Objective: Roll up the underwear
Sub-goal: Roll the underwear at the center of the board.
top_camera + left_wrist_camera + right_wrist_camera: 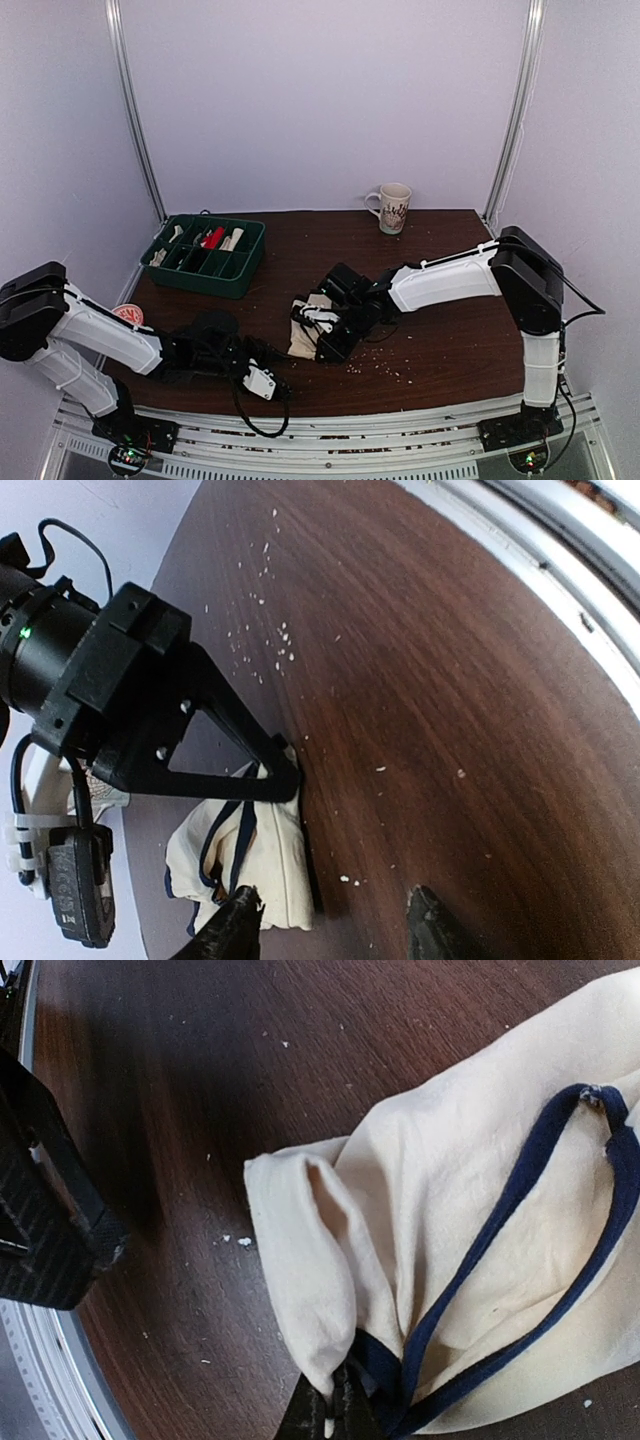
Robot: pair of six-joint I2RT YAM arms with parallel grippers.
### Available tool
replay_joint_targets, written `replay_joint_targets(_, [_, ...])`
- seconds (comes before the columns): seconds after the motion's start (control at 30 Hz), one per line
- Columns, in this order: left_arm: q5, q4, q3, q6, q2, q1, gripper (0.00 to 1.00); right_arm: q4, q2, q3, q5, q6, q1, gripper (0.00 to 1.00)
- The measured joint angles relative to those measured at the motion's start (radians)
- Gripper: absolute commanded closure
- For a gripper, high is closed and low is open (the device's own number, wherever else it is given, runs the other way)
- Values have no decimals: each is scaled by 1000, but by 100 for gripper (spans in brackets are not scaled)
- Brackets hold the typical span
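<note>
The underwear (304, 338) is cream cloth with navy trim, bunched on the brown table near the middle. My right gripper (326, 334) is shut on a folded edge of it; in the right wrist view the fingertips (331, 1418) pinch the cream fold and navy band of the underwear (470, 1190). My left gripper (266, 381) is open and empty, low over the table just left of the cloth. In the left wrist view its gripper (335, 932) faces the underwear (262, 852), one finger (235, 922) near the cloth's edge, with the right gripper's black body (200, 742) above it.
A green divided tray (243, 272) with small items stands at the back left. A white mug (392, 207) stands at the back centre. A red-and-white round object (130, 314) lies at the left edge. White crumbs (385, 370) dot the table's front.
</note>
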Motion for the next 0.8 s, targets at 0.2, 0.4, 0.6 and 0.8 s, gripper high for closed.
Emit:
replay_joint_targets(0.2, [-157,129,9,15,129,-42,54,7,3,0,-8,-3,0,97])
replay_joint_targets(0.4, [-293,286,38,42,249,-58,55,18,3,-5,-13,-5,-1,98])
replay_joint_targets(0.6, [-363,338,52,60,294,-59,62,37,3,-14,-26,-9,-3,97])
replay_joint_targets(0.8, [-414,349,85,68,343,-61,73,46,3,-18,-31,-26,-4,97])
